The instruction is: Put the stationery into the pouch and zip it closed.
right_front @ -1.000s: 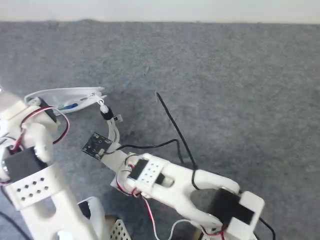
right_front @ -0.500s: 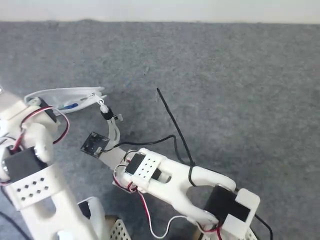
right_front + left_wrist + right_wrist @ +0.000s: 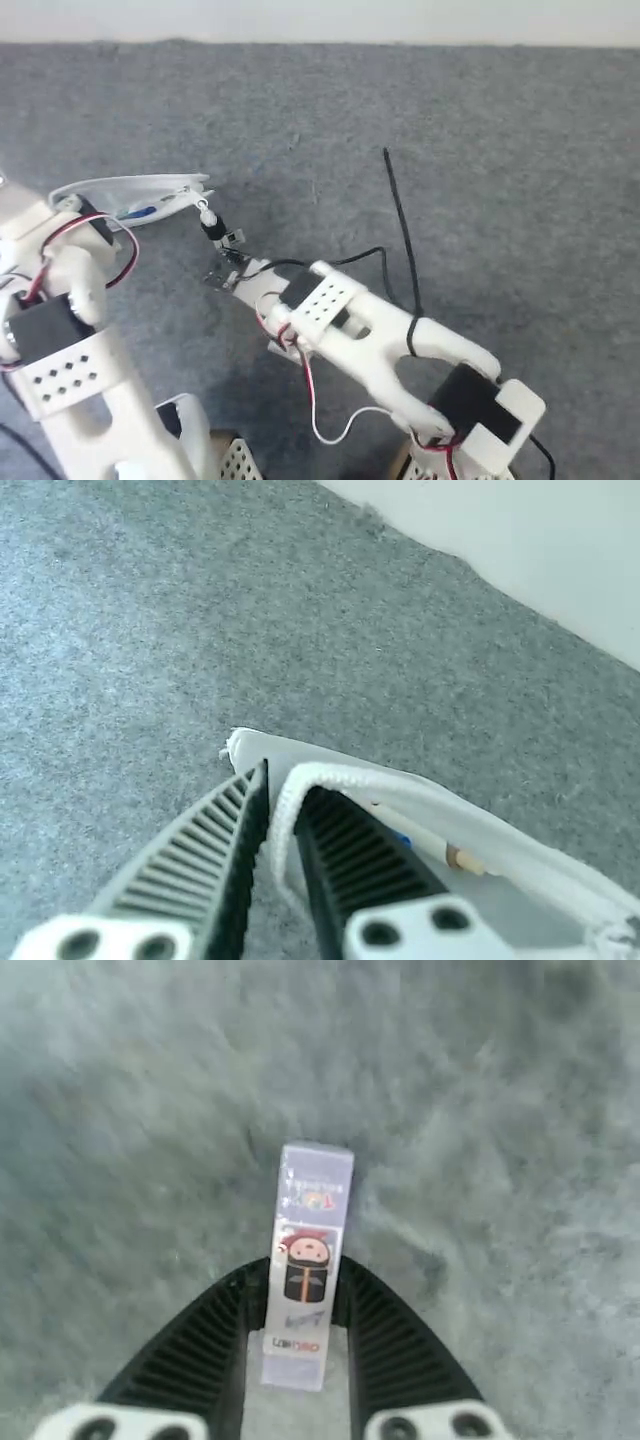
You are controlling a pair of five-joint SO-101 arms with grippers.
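Observation:
The white pouch [image 3: 130,190] lies at the left of the grey surface, its open mouth facing the middle. My left gripper [image 3: 275,810] is shut on the pouch's [image 3: 430,800] zipper edge. Inside the pouch lie a blue item [image 3: 400,838] and a beige one [image 3: 462,858]. My right gripper [image 3: 300,1272] is shut on a small eraser [image 3: 312,1210] in a pale sleeve with a cartoon figure. In the high view that eraser [image 3: 207,213] hangs just outside the pouch mouth, with the right gripper [image 3: 218,238] behind it.
Grey carpet-like cloth [image 3: 500,130] covers the table, with open room in the middle and at the right. A white wall [image 3: 320,20] runs along the far edge. A black cable [image 3: 400,220] sticks up from the right arm.
The right arm's wrist has rolled and its body has shifted right, swinging the black cable to the right. The eraser stays by the pouch mouth. The left arm has not moved.

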